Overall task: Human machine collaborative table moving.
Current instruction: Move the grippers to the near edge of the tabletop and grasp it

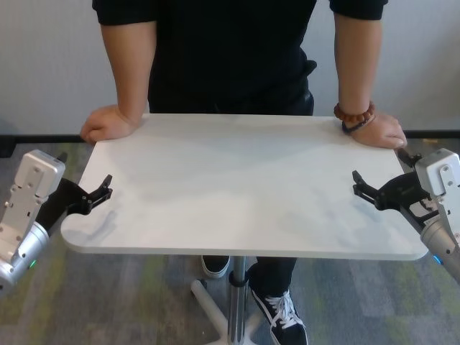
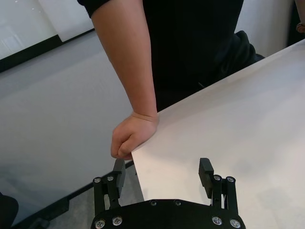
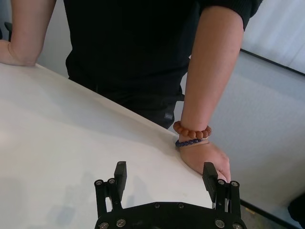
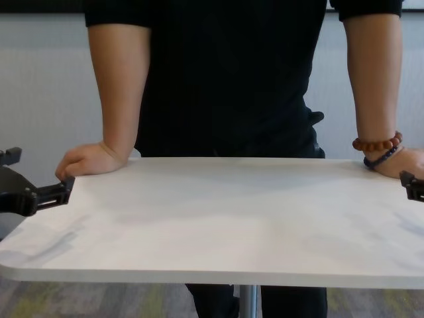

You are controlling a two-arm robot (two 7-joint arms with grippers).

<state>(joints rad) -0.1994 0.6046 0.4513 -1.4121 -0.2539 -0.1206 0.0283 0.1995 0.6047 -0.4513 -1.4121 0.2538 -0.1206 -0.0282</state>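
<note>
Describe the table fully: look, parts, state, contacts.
The table has a wide white rectangular top with rounded corners, faint grey marbling and a thin edge, standing level on one slim metal pole with a pale base on grey carpet. Nothing lies on it. The human's hands grip its two far corners. The left tool and right tool sit open at its left and right side edges, fingers straddling the edge; whether they touch it is unclear.

the tabletop lies bare between the person's hands on its far corners; the person blocks the far side.
</note>
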